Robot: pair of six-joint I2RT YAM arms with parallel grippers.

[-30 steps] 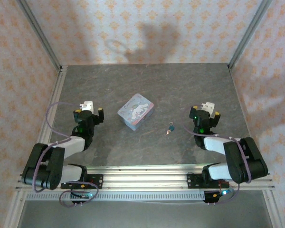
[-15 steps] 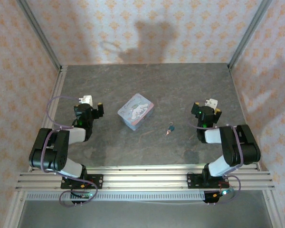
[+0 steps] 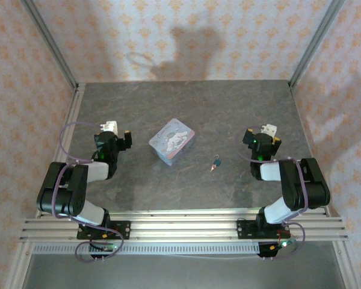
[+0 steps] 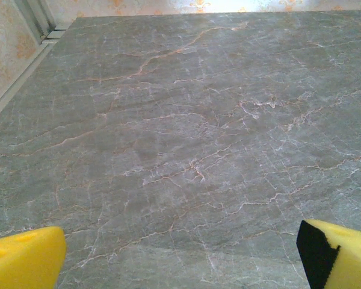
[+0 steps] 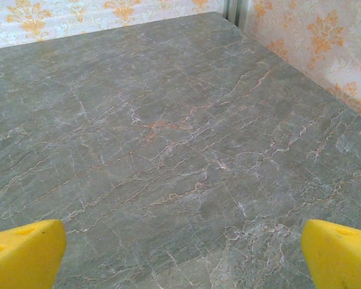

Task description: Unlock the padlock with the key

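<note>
While both arms sit folded back close to their bases, the left gripper point(image 4: 182, 256) has its jaws spread wide. In the left wrist view its two yellow fingertips point(image 4: 25, 259) sit at opposite bottom corners, with bare grey veined table point(image 4: 186, 132) between them. The right gripper point(image 5: 182, 253) is just as wide apart, and its yellow fingertips point(image 5: 24, 253) also frame bare tabletop. Neither pair of jaws grips or touches any object.

From the top camera, the padlock point(image 3: 216, 161) lies on the table between the two arms, a small dark teal speck somewhat nearer the right arm and well apart from both grippers. The key point(image 3: 212, 168) lies right at its near-left end, pale and pinkish. They are too small to tell whether they touch or are joined.

To the left of them and a little farther back rests a light-blue tin point(image 3: 172, 141), set at an angle, with a cartoon picture on its lid — any lettering on it is too small to read.
</note>
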